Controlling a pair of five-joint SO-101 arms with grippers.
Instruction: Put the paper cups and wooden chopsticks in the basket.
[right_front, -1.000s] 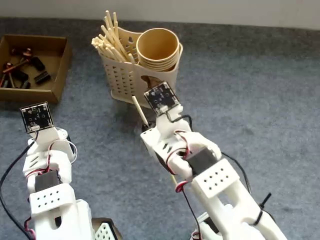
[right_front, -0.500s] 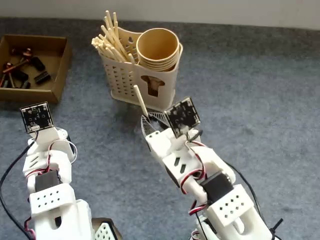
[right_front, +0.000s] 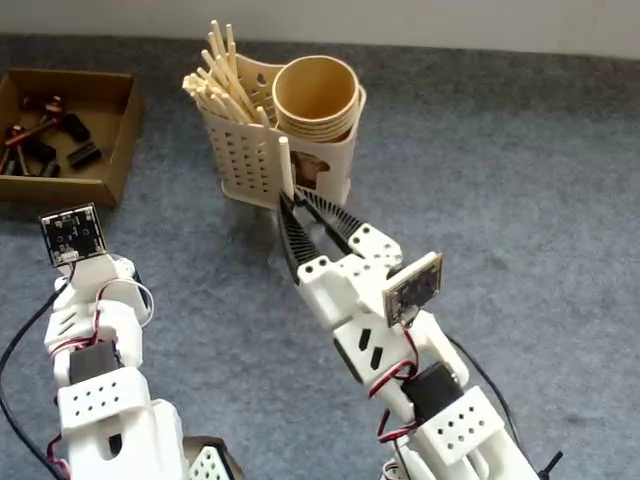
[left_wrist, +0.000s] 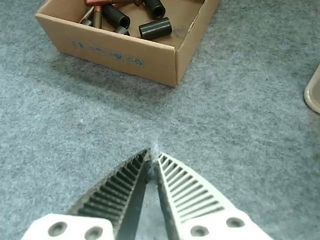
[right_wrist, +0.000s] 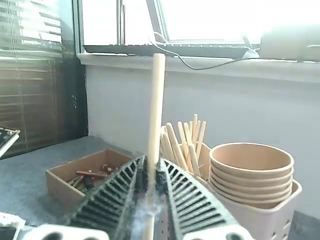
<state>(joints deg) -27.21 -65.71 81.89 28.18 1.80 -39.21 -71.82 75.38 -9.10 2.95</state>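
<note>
A cream slotted basket (right_front: 255, 165) stands at the back of the grey carpet. It holds a bundle of wooden chopsticks (right_front: 222, 82) and a stack of paper cups (right_front: 316, 96). My right gripper (right_front: 290, 201) hangs just in front of the basket, shut on one wooden chopstick (right_front: 284, 165) that stands nearly upright. In the right wrist view that chopstick (right_wrist: 157, 110) rises from between the fingers of the right gripper (right_wrist: 151, 166), with the cups (right_wrist: 251, 172) and basket (right_wrist: 265, 212) behind it. My left gripper (left_wrist: 151, 158) is shut on nothing, low over bare carpet.
A cardboard box (right_front: 118, 140) of dark metal parts sits at the back left, a short way ahead of the left gripper in the left wrist view (left_wrist: 125, 47). The left arm (right_front: 95, 330) stays at the front left. Open carpet lies to the right of the basket.
The right arm has risen and turned its wrist, lifting the chopstick from a slant near the carpet to nearly upright in front of the basket. The left arm has not moved.
</note>
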